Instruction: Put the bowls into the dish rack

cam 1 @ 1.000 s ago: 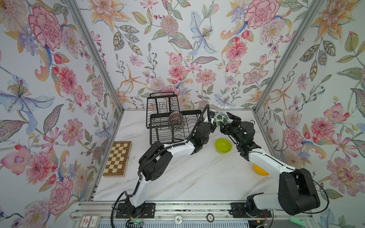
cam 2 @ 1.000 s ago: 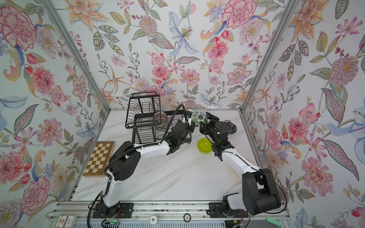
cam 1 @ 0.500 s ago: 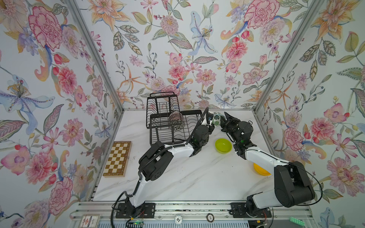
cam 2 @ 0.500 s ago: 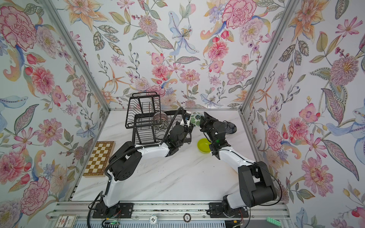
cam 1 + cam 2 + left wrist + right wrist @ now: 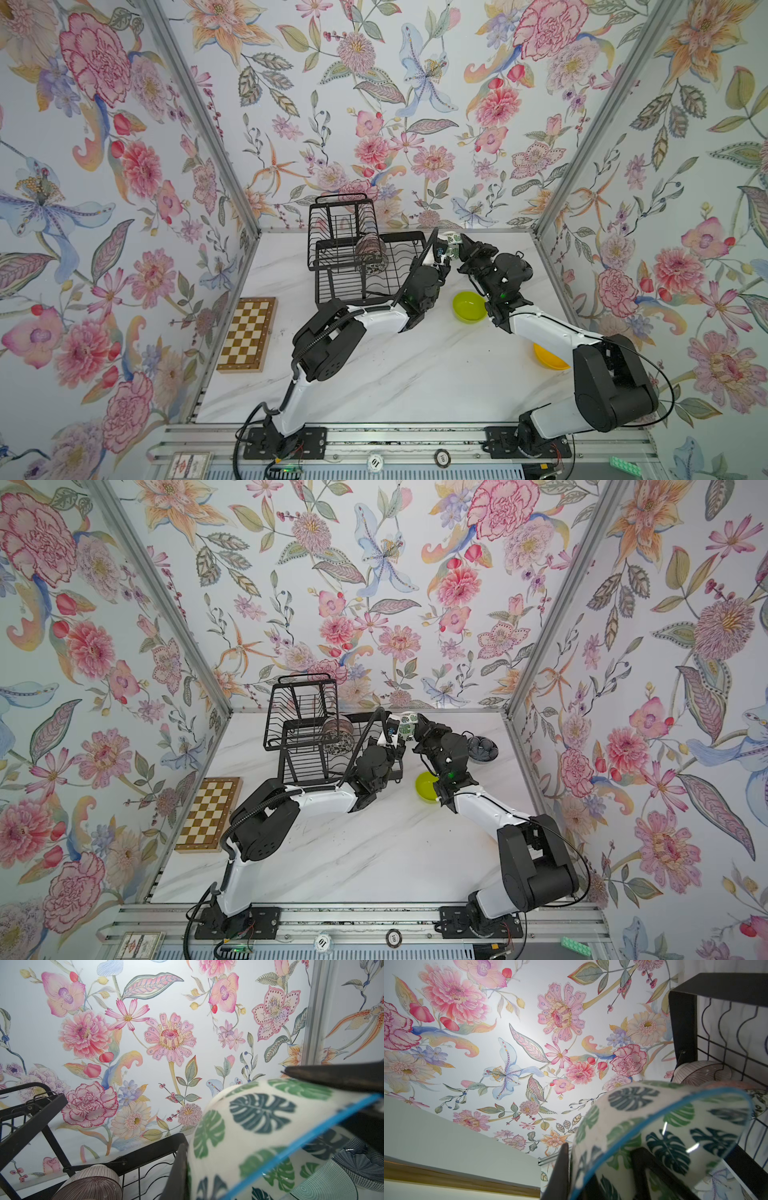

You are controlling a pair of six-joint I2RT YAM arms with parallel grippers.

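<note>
Now the right pincer is clamped on the white round bowl with the green-leaf print; a second ago its jaws stood spread beside it. Right wrist view: one finger inside the blue rim, one outside. Meanwhile the left pincer is unchanged, pinching the same bowl from the rack side. Bowl hangs between the two, just off the right end of the black wire two-tier dish rack. In the rack, on edge: pink ribbed bowl and black-and-white patterned bowl. On the white marble counter: lime green bowl beside the right arm, orange-yellow bowl half hidden by that arm, dark blue patterned bowl behind it. Across the rack's right end: left forearm and its cable. Far left, well apart: brown-and-cream chessboard.
</note>
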